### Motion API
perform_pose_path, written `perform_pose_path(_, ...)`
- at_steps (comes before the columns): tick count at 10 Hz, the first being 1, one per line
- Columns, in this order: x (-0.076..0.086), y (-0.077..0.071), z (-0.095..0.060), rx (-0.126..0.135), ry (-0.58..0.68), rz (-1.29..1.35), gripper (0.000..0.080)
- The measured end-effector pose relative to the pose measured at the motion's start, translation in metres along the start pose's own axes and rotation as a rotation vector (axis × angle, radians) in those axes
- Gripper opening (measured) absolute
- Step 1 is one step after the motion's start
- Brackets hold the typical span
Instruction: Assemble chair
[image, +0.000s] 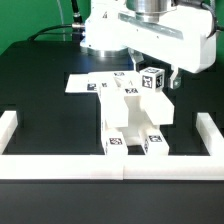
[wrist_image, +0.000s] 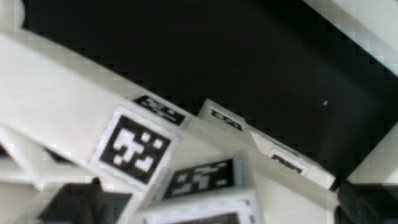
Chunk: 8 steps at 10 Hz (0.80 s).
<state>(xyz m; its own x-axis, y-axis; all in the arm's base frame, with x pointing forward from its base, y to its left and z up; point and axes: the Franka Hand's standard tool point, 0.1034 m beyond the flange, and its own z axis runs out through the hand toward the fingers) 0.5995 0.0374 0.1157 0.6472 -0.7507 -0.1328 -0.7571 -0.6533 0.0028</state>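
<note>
Gripper (image: 158, 80) hangs over the far upper end of the chair (image: 135, 122), its 2 fingers (wrist_image: 71, 203) spread wide apart with nothing clamped between them. In the wrist view the dark fingertips stand on either side of white tagged chair parts. Whether a pad touches the plastic cannot be told. The chair is a chunky white, partly built piece standing in the middle of the black table (image: 40, 105), just inside the near rail (image: 110, 165). It steps down toward the near side, where 2 square tags face the camera on its low front. At its far top, on the exterior view's right, a small tagged block (image: 150, 78) sits right under the hand. The marker board (image: 85, 84) lies flat on the table behind the chair, toward the exterior view's left, and the chair hides part of it. A white rail stands along the exterior view's left edge (image: 8, 130) and another along its right edge (image: 212, 132); both meet the near rail at the corners. From the wrist, several large and smaller tags (wrist_image: 205, 178) show on the white parts, with bare black table beyond them.
</note>
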Motion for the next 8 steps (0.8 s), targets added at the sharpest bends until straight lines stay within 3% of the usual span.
perform_pose_path(4, 0.0024, 0.0019, 0.0017, 0.000, 0.004, -0.244, 0.0649)
perform_pose_path(6, 0.0025, 0.0022, 0.0021, 0.000, 0.003, -0.242, 0.0626)
perform_pose_path(7, 0.0025, 0.0022, 0.0021, -0.001, 0.003, -0.242, 0.0439)
perform_pose_path(8, 0.0025, 0.0022, 0.0022, 0.000, 0.003, -0.235, 0.0439)
